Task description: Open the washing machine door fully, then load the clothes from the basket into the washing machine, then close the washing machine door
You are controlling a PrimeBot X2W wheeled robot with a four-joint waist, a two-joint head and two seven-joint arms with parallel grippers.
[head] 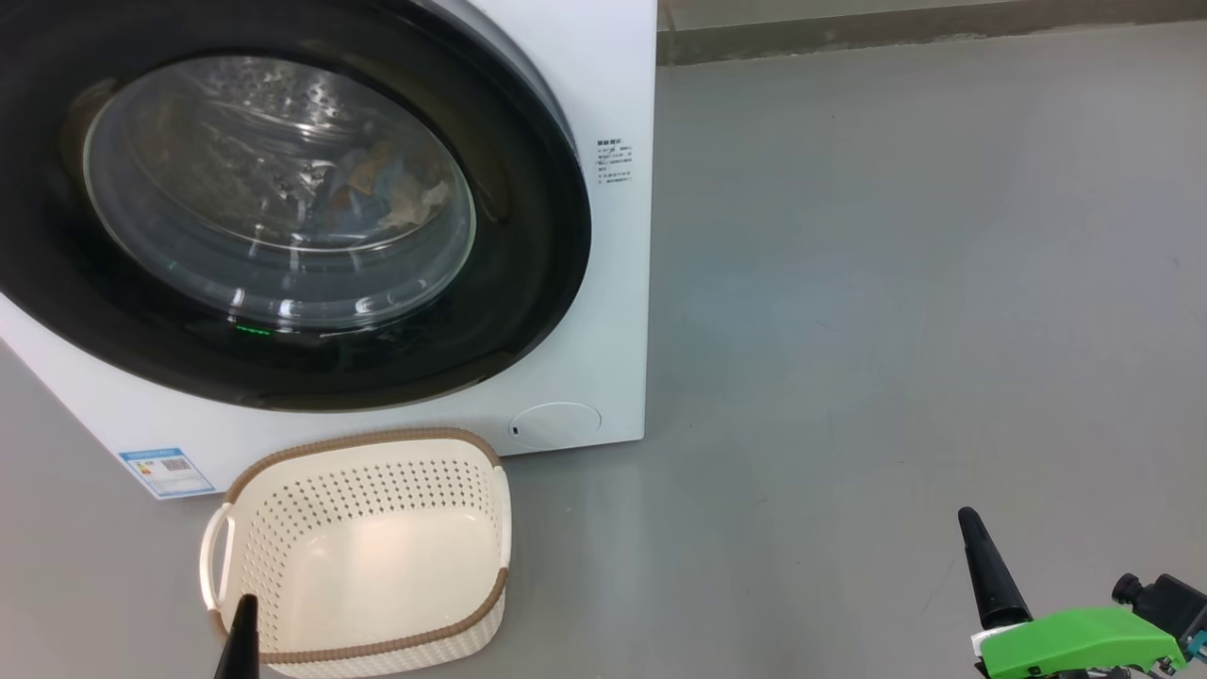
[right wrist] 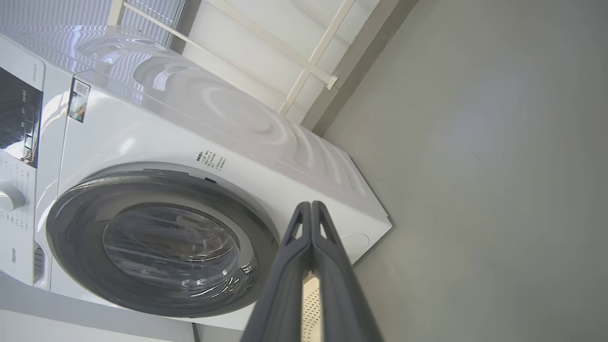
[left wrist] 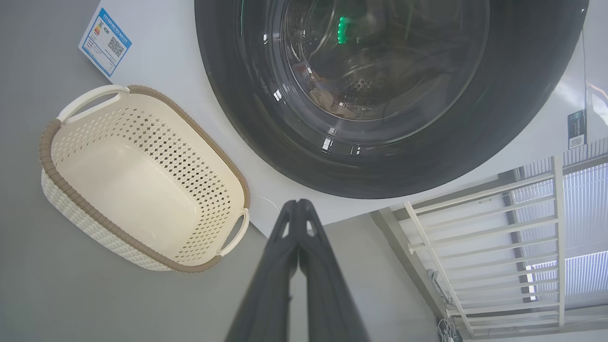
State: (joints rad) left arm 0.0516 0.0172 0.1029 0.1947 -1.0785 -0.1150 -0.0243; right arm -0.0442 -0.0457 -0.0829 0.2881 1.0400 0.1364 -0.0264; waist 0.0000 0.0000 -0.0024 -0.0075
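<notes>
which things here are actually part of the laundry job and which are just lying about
Part of the job: washing machine; washing machine door, shut; clothes, inside, seen through the door; basket, empty, on the floor.
Just around: white railing near the machine; blue label and round flap low on its front.

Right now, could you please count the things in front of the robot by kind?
Washer: 1
Basket: 1
Clothes bundle: 1
Grippers: 2 (left gripper, right gripper)
Total: 5
</notes>
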